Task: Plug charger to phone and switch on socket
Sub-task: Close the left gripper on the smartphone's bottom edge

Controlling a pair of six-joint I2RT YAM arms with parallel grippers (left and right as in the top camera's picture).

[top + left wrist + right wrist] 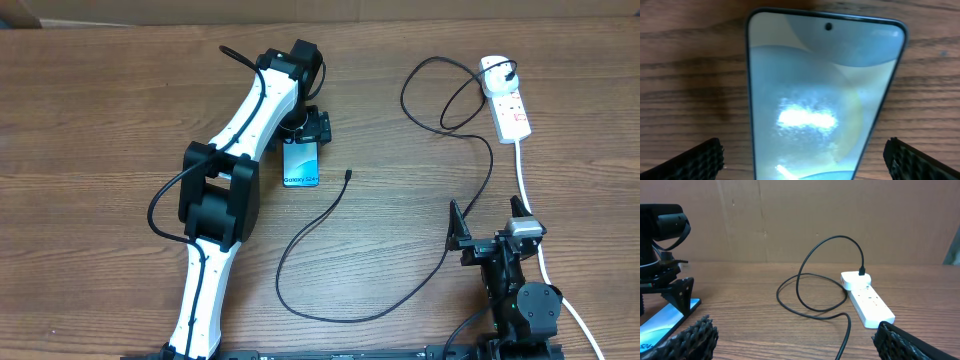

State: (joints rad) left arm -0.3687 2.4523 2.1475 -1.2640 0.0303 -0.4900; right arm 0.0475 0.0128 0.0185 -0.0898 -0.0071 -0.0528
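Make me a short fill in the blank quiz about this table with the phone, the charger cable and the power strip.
1. The left gripper hovers over the phone with its jaws ___.
2. The charger's free tip lies on the table, to the phone's ___ in the overhead view.
3. The charger's other end is ___ into the socket.
4. The right gripper stands open and holds ___.
Missing words: open; right; plugged; nothing.
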